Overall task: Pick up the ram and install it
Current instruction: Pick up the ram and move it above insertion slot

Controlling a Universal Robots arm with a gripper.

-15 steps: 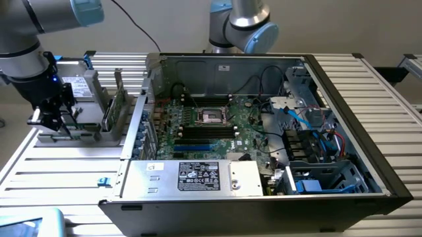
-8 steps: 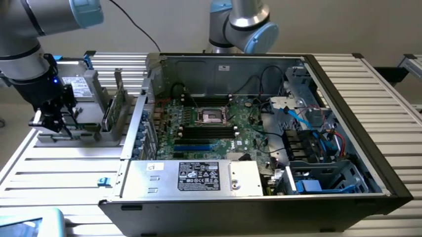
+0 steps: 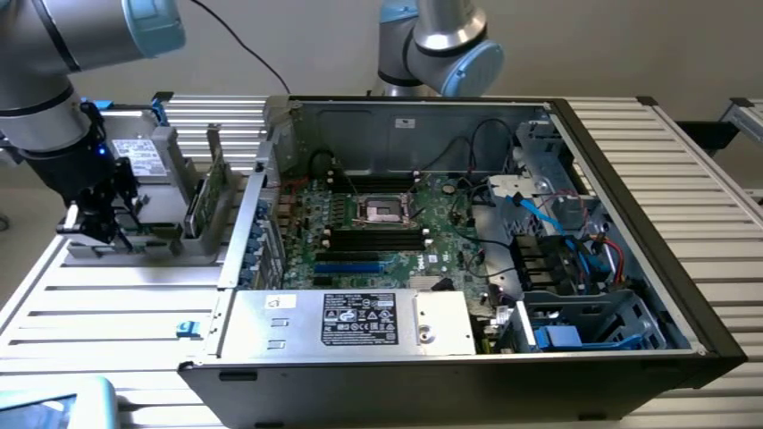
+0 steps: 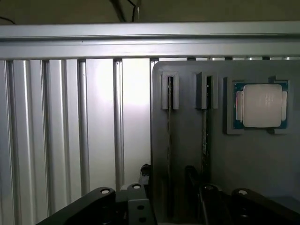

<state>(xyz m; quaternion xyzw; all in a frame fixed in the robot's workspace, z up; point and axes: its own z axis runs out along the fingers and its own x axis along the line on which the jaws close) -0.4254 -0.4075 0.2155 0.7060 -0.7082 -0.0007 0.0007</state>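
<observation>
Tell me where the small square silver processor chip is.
The small square silver processor chip lies in a recess of the grey holder, beside its two narrow slots, at the exterior view's left of the open black computer case.

Worktop (image 3: 120, 304): open case (image 3: 477, 384) toward the exterior view's right edge, board (image 3: 448, 241) flat inside it. Holder (image 4: 187, 140) just beside the case, on the exterior view's left. In holder: ram (image 4: 169, 140) on edge in one slot, second slot (image 4: 206, 93) beside it, processor (image 4: 262, 105) in a recess beyond. Pincer (image 4: 167, 174) over holder, astride ram.
</observation>
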